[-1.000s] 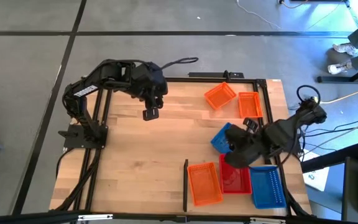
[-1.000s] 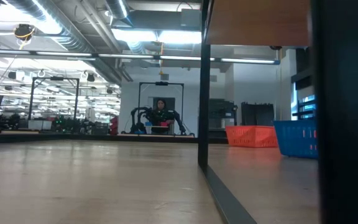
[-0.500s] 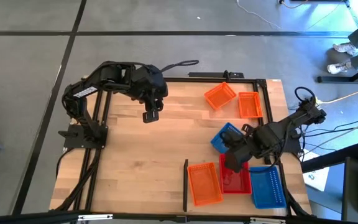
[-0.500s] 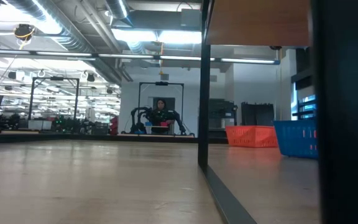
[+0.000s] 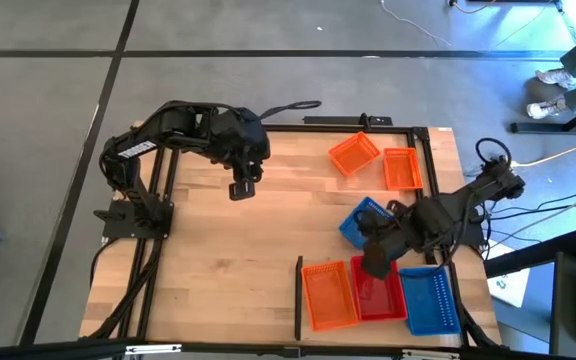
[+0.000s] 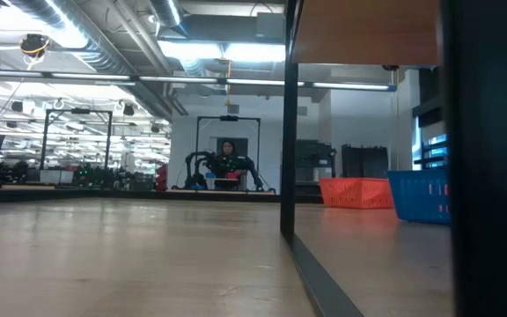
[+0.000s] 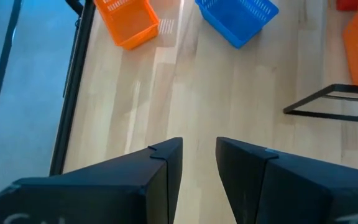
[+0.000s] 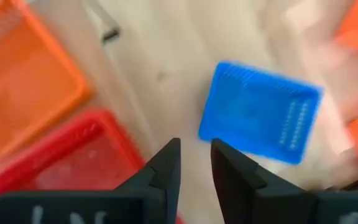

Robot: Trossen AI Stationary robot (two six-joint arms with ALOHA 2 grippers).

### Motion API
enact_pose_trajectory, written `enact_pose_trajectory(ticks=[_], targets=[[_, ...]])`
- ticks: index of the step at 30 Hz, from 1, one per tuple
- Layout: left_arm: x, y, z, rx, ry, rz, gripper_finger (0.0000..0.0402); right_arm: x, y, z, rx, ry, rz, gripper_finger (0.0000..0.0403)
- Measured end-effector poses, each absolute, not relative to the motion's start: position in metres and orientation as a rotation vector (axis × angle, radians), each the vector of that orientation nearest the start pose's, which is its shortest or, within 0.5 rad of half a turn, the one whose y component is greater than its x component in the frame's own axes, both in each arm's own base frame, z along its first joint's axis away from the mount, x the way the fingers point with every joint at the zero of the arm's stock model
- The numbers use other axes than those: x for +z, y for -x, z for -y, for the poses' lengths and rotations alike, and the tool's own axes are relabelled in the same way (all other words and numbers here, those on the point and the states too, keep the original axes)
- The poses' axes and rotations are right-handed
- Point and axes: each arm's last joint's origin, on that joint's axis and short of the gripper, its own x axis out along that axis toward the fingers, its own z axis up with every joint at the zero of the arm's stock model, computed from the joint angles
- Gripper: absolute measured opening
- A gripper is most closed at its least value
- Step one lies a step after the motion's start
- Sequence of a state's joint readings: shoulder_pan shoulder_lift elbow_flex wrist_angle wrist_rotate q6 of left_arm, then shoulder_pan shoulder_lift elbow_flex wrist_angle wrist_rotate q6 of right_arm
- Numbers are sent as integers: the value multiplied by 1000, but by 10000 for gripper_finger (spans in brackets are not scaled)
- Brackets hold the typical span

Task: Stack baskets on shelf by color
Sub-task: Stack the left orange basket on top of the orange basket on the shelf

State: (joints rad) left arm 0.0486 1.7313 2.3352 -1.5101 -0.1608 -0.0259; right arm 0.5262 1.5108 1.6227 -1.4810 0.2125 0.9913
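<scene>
High view
- Shelf: the shelf (image 5: 218,250) is the light wood surface that carries everything; its divider strip (image 5: 298,297) stands at the 6 o'clock edge.
- Baskets set down: a near orange basket (image 5: 328,295), a red basket (image 5: 382,296) and a near blue basket (image 5: 430,299) sit side by side at about 5 o'clock, touching or nearly so.
- Baskets loose: a tilted blue basket (image 5: 366,218) lies at 3 o'clock, and two far orange baskets (image 5: 354,154) (image 5: 400,168) lie at 1 to 2 o'clock.
- Right hand: the right hand (image 5: 373,265) hangs well above the shelf at 4 o'clock, between the tilted blue basket and the red basket; the arm reaches in from the 3 o'clock edge.
- Left hand: the left hand (image 5: 240,187) waits at 11 o'clock, pointed down and well apart from every basket.

Low view
- Seen: the divider strip rises as a dark post, with an orange-red basket and a blue one beyond it on the boards; neither hand shows.

Left wrist view
- Grip: the fingers stand a narrow gap apart with nothing between them, over bare wood.

Right wrist view
- Grip: the fingers (image 8: 163,165) are a little parted and hold nothing; the red basket's rim lies well below them and the tilted blue basket lies ahead.
- Step, as judged: probably fetching the tilted blue basket to go on the near blue one.
- Doing it well: square the wrist to the tilted basket, take one wall between the fingers rather than the mesh floor, lift clear of the red rim, then line up the corners before letting go.
</scene>
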Motion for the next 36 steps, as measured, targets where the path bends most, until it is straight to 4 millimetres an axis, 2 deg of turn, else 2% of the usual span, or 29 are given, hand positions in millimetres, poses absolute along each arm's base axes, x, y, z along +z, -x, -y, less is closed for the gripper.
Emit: enact_pose_trajectory(ticks=[4,8,13,16,20,25,28,31,36], targets=[[477,-288,-22,253,51,-895,89,391,-220,-117,-466,-309,-1103,87],[472,-293,-33,322,134,-898,89,422,-206,-108,-448,-277,-929,87],[456,-307,-55,377,172,-918,89,447,-170,-84,-438,-270,-791,87],[443,-318,-72,367,220,-924,89,455,-146,-69,-423,-304,-739,87],[431,-333,-93,284,308,-866,89,460,-117,-51,-400,-350,-688,87],[418,-351,-129,215,345,-771,89,452,-88,-32,-424,-361,-635,87],[410,-357,-151,195,270,-751,89,445,-76,-23,-434,-369,-625,87],[400,-367,-171,164,118,-728,89,438,-66,-17,-447,-389,-616,87],[380,-371,-202,118,-98,-771,89,427,-62,-14,-490,-438,-608,87]])
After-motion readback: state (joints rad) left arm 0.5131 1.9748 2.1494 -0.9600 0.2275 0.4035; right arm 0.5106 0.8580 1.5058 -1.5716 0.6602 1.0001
